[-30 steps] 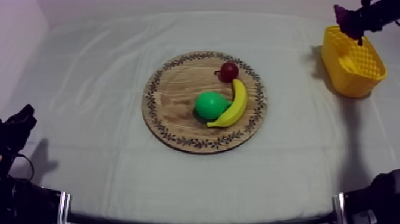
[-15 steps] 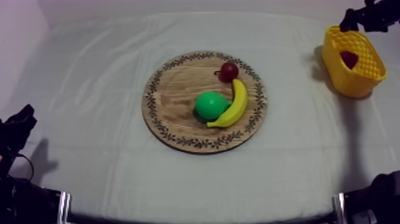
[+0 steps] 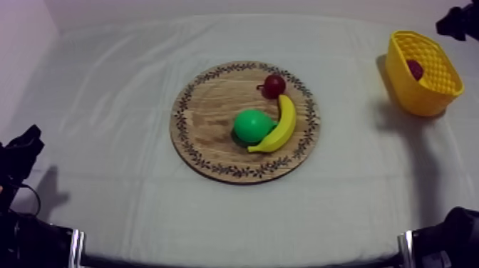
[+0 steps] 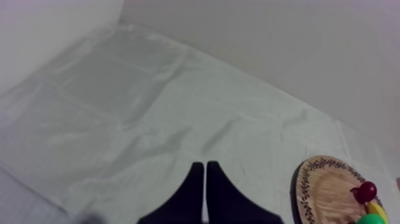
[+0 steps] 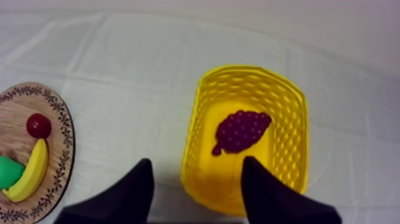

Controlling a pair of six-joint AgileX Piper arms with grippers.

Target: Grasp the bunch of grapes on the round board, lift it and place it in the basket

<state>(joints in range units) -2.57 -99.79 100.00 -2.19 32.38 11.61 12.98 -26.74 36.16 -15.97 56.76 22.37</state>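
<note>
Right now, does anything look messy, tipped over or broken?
Nothing stands out. The bunch of grapes lies inside the yellow basket, which stands upright, and the pear, banana and small red fruit sit tidily on the wooden board.

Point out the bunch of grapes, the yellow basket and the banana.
bunch of grapes point(image 5: 241, 131): right wrist view, middle of the cluster, lying inside the basket.
yellow basket point(image 5: 211, 187): right wrist view, its near wall, between the gripper's fingers.
banana point(image 3: 286, 122): top view, middle of its curved body.
</note>
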